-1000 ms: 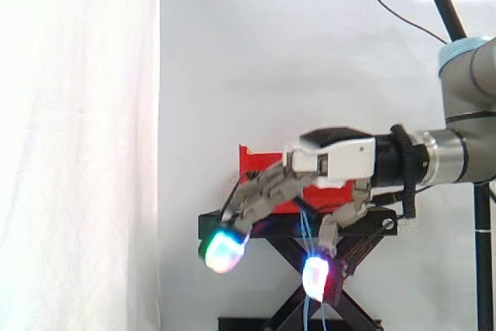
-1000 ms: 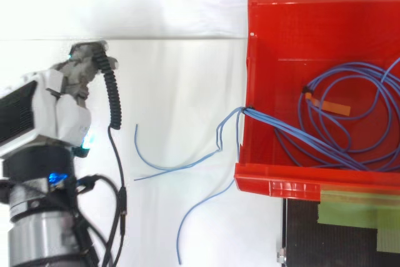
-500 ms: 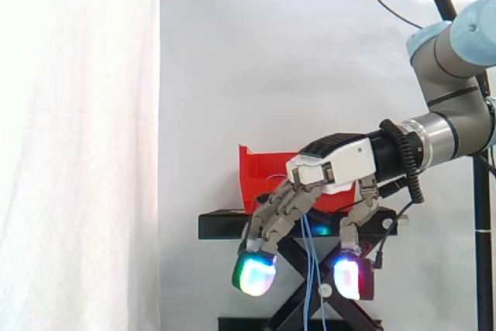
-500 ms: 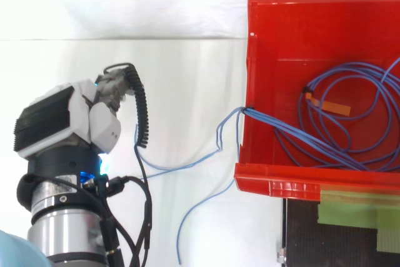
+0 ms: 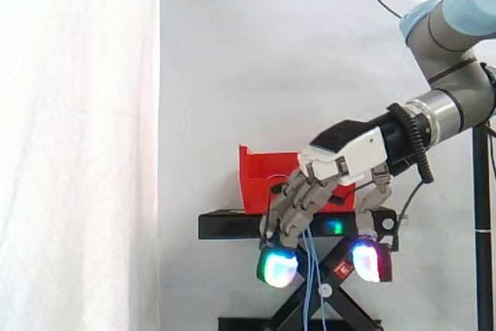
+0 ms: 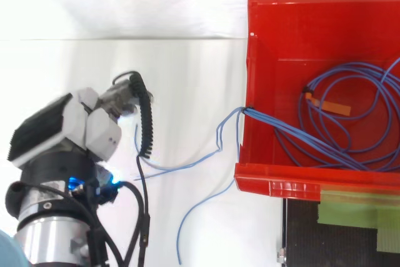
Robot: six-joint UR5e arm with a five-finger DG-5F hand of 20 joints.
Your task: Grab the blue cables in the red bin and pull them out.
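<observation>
A bundle of thin blue cables (image 6: 281, 129) lies coiled in the red bin (image 6: 247, 60). Several strands run over the bin's left wall and trail outside it (image 6: 181, 166). In the side view these strands (image 5: 310, 292) hang down in front of the black stand (image 5: 229, 225), below the red bin (image 5: 260, 184). My hand (image 5: 341, 164) is tilted downward in front of the bin, open, its fingers spread and holding nothing. The hanging strands appear between its glowing fingertips (image 5: 277, 267). From above, the hand (image 6: 87, 132) sits left of the bin, beside the loose strand ends.
An orange tag (image 6: 326, 106) lies on the coil inside the bin. Green tape (image 6: 356, 207) marks the stand just below the bin's front wall. A white curtain fills the left of the side view.
The hand has moved toward the bin and tipped further downward. Its fingertips now hang beside the dangling strands. The cables have not moved.
</observation>
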